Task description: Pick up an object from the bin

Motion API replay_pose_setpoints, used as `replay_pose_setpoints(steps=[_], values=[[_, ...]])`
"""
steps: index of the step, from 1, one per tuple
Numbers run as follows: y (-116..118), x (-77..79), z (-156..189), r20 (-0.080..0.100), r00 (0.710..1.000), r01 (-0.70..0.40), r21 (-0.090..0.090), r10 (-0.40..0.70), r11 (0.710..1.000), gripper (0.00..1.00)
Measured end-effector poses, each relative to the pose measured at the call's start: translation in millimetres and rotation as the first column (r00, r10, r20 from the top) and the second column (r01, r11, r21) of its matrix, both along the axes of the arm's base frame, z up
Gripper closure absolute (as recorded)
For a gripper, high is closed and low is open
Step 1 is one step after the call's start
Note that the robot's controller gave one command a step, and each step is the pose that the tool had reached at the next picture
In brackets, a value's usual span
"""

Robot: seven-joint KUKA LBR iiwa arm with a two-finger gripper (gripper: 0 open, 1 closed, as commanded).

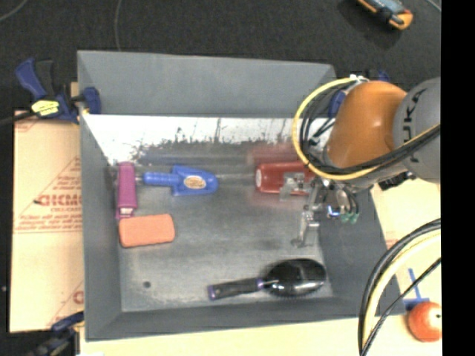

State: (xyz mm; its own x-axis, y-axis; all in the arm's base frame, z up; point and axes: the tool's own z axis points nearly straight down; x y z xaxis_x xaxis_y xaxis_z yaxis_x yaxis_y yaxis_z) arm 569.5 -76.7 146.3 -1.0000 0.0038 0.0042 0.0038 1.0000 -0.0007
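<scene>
Just beyond the black brush (297, 279), centre your gripper (305, 234) over its head before descending; its opening can't be told.

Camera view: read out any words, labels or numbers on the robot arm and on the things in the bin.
"UKA": dark letters on the grey robot arm link, only partly seen.
Orange oval label on the blue plastic tool: too blurred to read.
Nothing else readable.

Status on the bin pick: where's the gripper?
Gripper at right side of bin, over bare floor. Red object nearest on far side, black brush on near side. Nothing seen blocking.
</scene>
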Motion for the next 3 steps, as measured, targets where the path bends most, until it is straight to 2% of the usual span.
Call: replay_pose_setpoints(steps=[1,2,3], values=[[0,1.9,5,0.008,1.0,-0.003,-0.001,0.003,1.0,0.0],[-3,-49.3,-71,0.023,0.985,-0.172,-0.006,0.172,0.985,0.0],[-4,-56.3,-23,0.018,0.967,-0.254,-0.007,0.254,0.967,0.0]])
